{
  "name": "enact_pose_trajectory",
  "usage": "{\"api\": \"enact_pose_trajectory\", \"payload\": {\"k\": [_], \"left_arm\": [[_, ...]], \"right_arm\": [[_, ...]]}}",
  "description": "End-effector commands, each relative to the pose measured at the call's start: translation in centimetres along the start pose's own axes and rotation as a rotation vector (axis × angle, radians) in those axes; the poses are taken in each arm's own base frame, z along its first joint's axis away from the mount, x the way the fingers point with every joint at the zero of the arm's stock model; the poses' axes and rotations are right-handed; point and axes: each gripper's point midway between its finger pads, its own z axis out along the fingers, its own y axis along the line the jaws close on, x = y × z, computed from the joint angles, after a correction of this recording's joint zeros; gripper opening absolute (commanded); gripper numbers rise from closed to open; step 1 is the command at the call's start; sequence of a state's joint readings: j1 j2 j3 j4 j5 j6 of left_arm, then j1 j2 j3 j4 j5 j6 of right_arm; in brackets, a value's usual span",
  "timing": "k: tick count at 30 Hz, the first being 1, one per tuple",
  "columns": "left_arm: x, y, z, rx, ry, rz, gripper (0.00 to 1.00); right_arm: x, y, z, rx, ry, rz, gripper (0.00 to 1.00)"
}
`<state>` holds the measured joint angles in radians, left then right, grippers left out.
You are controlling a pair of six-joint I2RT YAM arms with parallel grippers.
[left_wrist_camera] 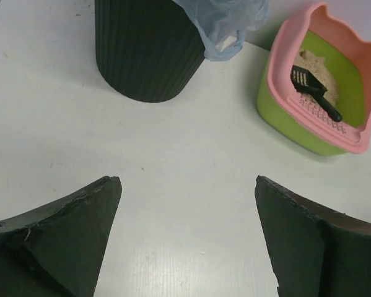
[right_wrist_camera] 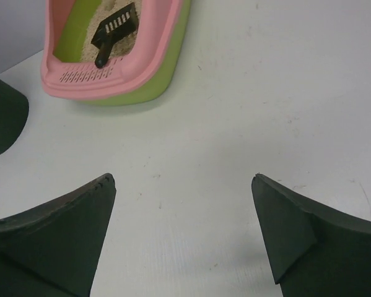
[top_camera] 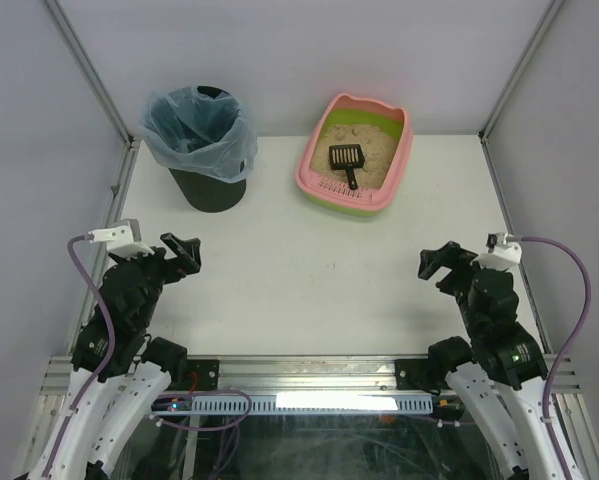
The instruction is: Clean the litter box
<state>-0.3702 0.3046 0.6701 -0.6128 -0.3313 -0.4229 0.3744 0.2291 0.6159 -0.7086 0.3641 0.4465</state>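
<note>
The pink litter box with a lime-green inner rim stands at the back of the table, right of centre, holding tan litter. A small black slotted scoop lies in it, its handle towards the slotted ledge. The box also shows in the left wrist view and the right wrist view. My left gripper is open and empty at the near left, far from the box. My right gripper is open and empty at the near right.
A black round bin lined with a blue plastic bag stands at the back left; it shows in the left wrist view. Grey walls and metal frame posts enclose the white table.
</note>
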Motion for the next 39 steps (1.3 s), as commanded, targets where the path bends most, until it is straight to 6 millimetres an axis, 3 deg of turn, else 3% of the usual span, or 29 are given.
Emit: {"api": "enact_pose_trajectory", "payload": {"k": [1, 9, 15, 22, 26, 30, 33, 36, 39], "left_arm": [[-1.2, 0.0, 0.6, -0.042, 0.012, -0.013, 0.95], [-0.8, 1.2, 2.2, -0.147, 0.073, -0.022, 0.98], [-0.4, 1.1, 2.8, -0.156, 0.098, -0.045, 0.99], [0.6, 0.2, 4.0, -0.12, 0.161, -0.032, 0.99], [1.2, -0.2, 4.6, -0.109, 0.197, -0.026, 0.99], [1.1, -0.4, 4.8, -0.101, 0.203, -0.025, 0.99], [0.3, -1.2, 4.0, -0.064, 0.203, -0.025, 0.99], [-1.8, -2.2, 2.7, -0.022, 0.169, -0.014, 0.99], [-2.2, -1.1, 2.0, -0.058, 0.124, 0.0, 0.99]], "right_arm": [[-2.3, 0.2, -0.4, 0.027, -0.002, 0.01, 0.96], [-2.3, 0.2, 1.1, 0.098, 0.13, 0.032, 0.99], [-1.5, 2.6, 3.5, 0.015, 0.225, 0.096, 1.0], [-0.7, 6.8, 7.2, -0.176, 0.31, 0.146, 0.98], [-1.0, 9.7, 9.2, -0.316, 0.335, 0.015, 0.93], [-1.0, 12.7, 11.8, -0.322, 0.361, -0.219, 0.93], [-0.8, 15.7, 13.9, -0.358, 0.365, -0.382, 0.93], [-0.7, 18.9, 16.4, -0.411, 0.344, -0.536, 0.93], [-0.5, 21.8, 18.7, -0.479, 0.315, -0.67, 0.93]]}}
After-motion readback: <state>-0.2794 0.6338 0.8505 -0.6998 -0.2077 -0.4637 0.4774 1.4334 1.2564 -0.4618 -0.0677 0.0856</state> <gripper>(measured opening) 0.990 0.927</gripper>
